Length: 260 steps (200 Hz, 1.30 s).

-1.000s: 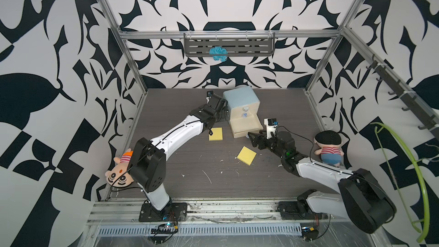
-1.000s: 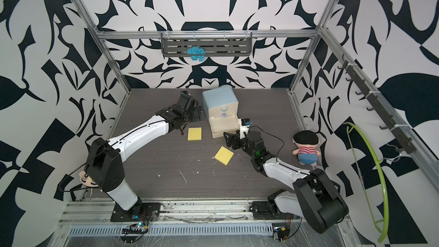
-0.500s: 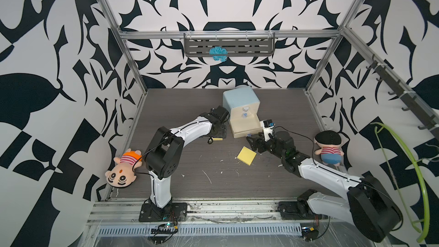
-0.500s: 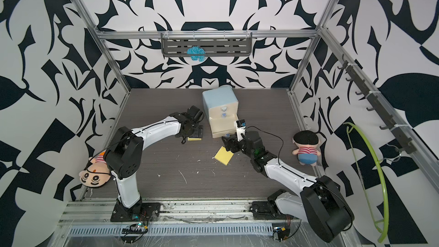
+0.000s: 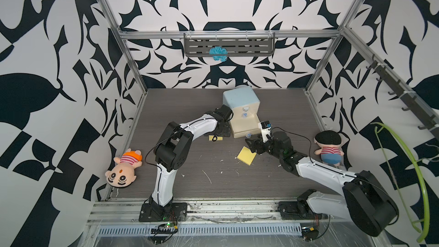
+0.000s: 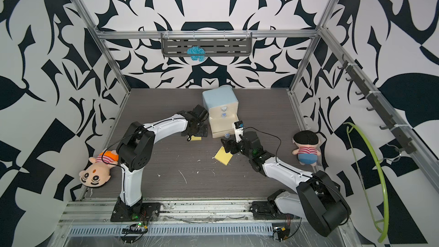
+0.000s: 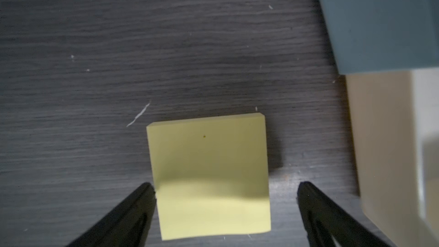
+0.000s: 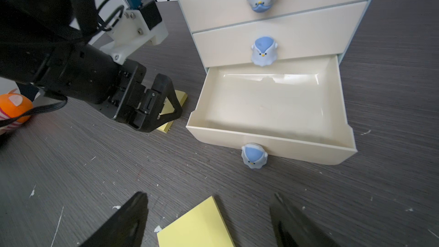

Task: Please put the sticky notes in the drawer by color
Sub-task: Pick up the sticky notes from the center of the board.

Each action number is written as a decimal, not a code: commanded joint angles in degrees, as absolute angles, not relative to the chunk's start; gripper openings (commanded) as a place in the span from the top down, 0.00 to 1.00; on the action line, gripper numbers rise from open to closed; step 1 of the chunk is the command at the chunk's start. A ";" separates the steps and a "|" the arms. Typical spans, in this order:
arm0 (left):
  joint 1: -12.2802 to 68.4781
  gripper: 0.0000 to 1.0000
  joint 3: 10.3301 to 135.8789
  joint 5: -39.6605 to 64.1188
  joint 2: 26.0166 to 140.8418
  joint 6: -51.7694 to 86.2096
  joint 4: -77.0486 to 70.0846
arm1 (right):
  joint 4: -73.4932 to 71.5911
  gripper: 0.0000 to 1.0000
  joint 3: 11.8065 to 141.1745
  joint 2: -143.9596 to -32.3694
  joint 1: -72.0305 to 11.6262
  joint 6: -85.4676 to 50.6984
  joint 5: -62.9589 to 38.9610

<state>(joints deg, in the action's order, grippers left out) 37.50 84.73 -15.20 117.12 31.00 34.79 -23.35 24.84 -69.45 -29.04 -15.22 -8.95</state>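
Drawer (image 5: pixel 241 100): A pale blue chest with three cream fronts stood on the dark surface (image 5: pixel 190 186). Each front carried a bluish-white, penguin-shaped knob (image 8: pixel 263 51).
Bottom tray (image 8: pixel 285 148): This tray was pulled well out of the Drawer, with its cream interior exposed. The two fronts above it sat flush with the shell.
Sticky notes, Pad A (image 7: pixel 209 174): This yellow pad lay flat on the surface just beside the Drawer's left side, level with the pulled-out tray. A narrow strip of surface separated it from the tray wall.
Sticky notes, Pad B (image 5: pixel 247 158): This yellow pad lay flat on the surface in front of the Drawer, beyond the bottom knob. It was turned cornerwise to the Drawer's front.
Left tool (image 7: pixel 225 186): The tool was spread to its widest and gripped nothing. It was lowered at the Drawer's left side, with its fingers straddling Pad A. One fingertip (image 7: pixel 140 200) sat at the pad's edge, and the other stood clear of the opposite edge.
Right tool (image 8: pixel 209 196): The tool was spread wide and gripped nothing. It was positioned in front of the Drawer's open tray, over the corner of Pad B nearest the Drawer. Contact with the pad could not be determined.
Plush dolls: One doll (image 5: pixel 122 171) lay well to the left of the Drawer, and the other (image 5: pixel 329 148) lay well to its right.
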 commanded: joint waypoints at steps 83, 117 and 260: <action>36.62 0.08 84.29 -15.80 120.67 31.64 36.61 | -24.77 0.15 24.96 -69.43 -29.44 -14.85 -9.00; 36.57 0.13 84.11 -15.54 120.67 32.12 36.74 | -24.69 0.15 24.98 -69.52 -29.42 -14.94 -9.05; 36.57 0.21 81.80 -12.54 114.21 31.20 36.35 | -24.98 0.16 27.60 -70.36 -29.44 -25.06 -12.31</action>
<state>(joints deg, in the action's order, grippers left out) 36.75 84.16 -15.35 118.04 32.03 35.11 -23.35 24.84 -69.49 -29.04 -18.24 -10.22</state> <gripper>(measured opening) 0.793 0.845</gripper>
